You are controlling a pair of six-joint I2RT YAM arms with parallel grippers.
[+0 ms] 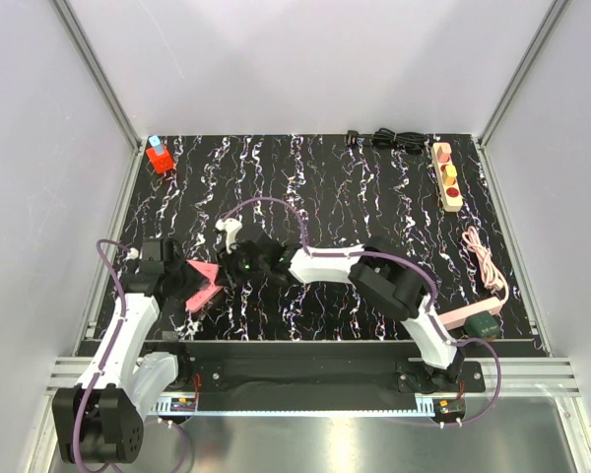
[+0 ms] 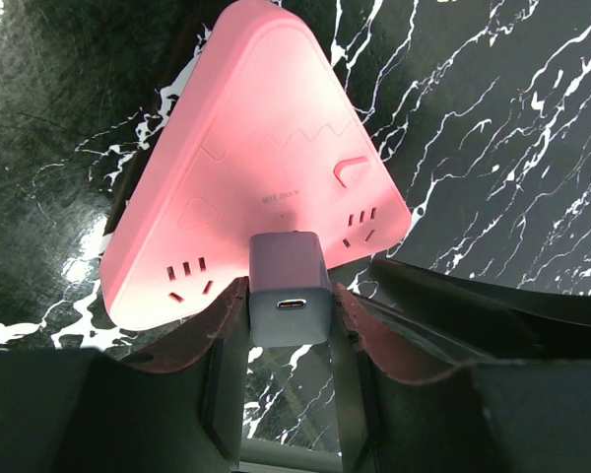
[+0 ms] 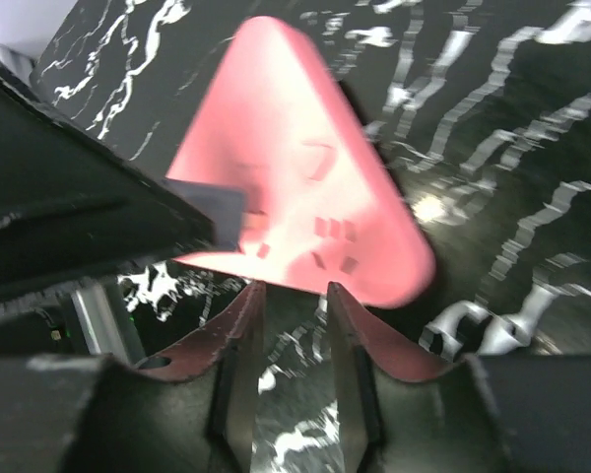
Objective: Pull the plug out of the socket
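Observation:
A grey cube-shaped plug (image 2: pixel 289 286) with a USB-C port is seated in a pink triangular outlet block (image 2: pixel 266 168) that lies on the black marbled table at the front left (image 1: pixel 201 288). My left gripper (image 2: pixel 289 301) is shut on the plug's two sides. My right gripper (image 3: pixel 295 291) is open, its tips right at the block's near edge (image 3: pixel 305 207), with table showing between them. In the top view it reaches in from the right (image 1: pixel 234 266). The beige socket strip (image 1: pixel 447 175) with round outlets lies far off at the back right.
A red and blue item (image 1: pixel 159 155) stands at the back left. A black cable (image 1: pixel 389 139) lies along the back edge. A pink coiled cord (image 1: pixel 485 258) and a flat pink bar (image 1: pixel 468 315) with a dark green plug lie at the right.

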